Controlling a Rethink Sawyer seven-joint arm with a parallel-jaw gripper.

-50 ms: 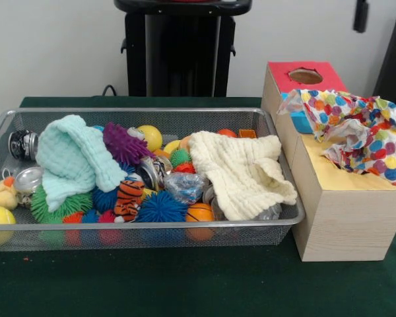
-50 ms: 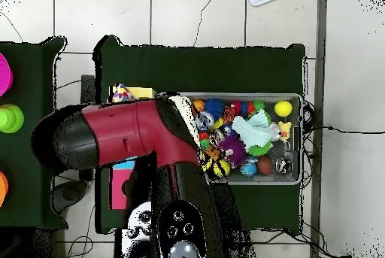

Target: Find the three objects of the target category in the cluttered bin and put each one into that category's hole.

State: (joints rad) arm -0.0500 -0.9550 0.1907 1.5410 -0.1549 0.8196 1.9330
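Observation:
A wire mesh bin (image 1: 152,232) is packed with toys. A mint cloth (image 1: 72,158) lies over its left part and a cream cloth (image 1: 241,173) over its right part. Spiky balls in purple (image 1: 124,142), blue (image 1: 160,207) and green (image 1: 53,205) show between them, along with a striped tiger toy (image 1: 129,197), shiny cans (image 1: 23,144) and yellow balls (image 1: 150,137). To the right stands a wooden box (image 1: 346,221) with a round hole (image 1: 305,76) in its red top. A polka-dot cloth (image 1: 360,129) is draped over the box's middle. The front view shows part of the gripper at the top right.
In the overhead view the red and black arm (image 2: 124,131) hangs over the bin's (image 2: 301,138) left part and the box, hiding them. The mint cloth (image 2: 252,129) and the polka-dot cloth (image 2: 122,92) stay visible. Green felt (image 1: 185,284) covers the table.

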